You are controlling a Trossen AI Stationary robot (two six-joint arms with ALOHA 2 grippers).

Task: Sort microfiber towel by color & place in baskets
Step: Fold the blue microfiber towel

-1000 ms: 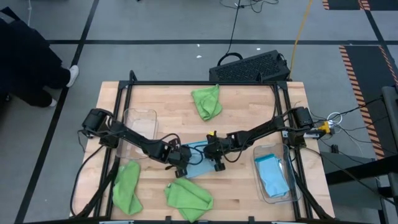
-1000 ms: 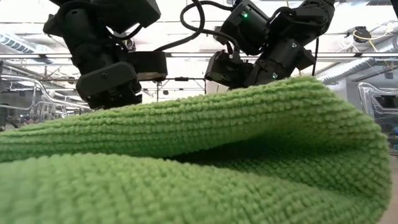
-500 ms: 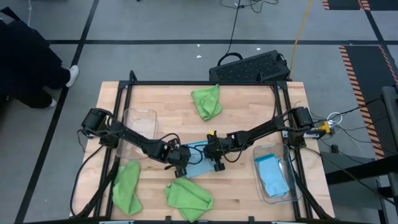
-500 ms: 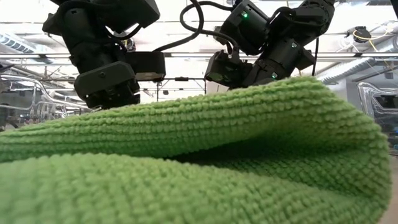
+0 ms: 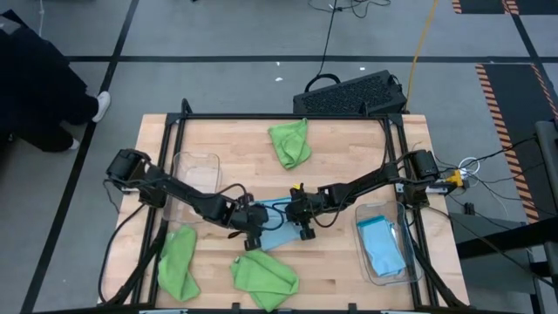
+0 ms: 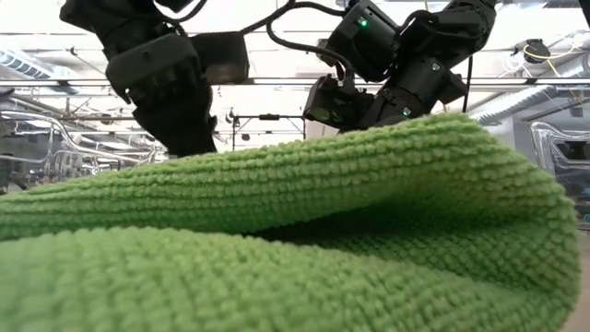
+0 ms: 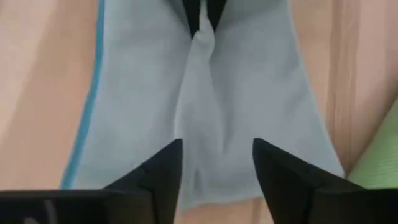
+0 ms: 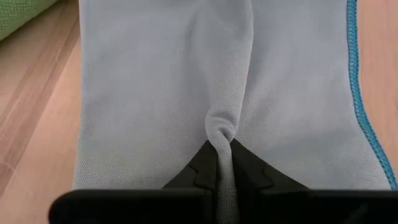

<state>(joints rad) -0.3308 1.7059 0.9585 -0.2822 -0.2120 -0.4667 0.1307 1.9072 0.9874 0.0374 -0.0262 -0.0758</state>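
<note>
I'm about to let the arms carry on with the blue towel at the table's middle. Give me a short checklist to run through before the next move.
1. Right claw pinched on the blue towel: ok, a fold sits between its fingers.
2. Left claw gripping the towel: not ok, open above the cloth.
3. Blue basket has room: ok, blue cloth inside lies flat.
4. Other basket ready for green: ok, nothing in it.
5. Green towel beside the blue one, not pinched along: ok in the wrist views.
6. Low view of the claws: cannot tell, green cloth blocks it.
</note>
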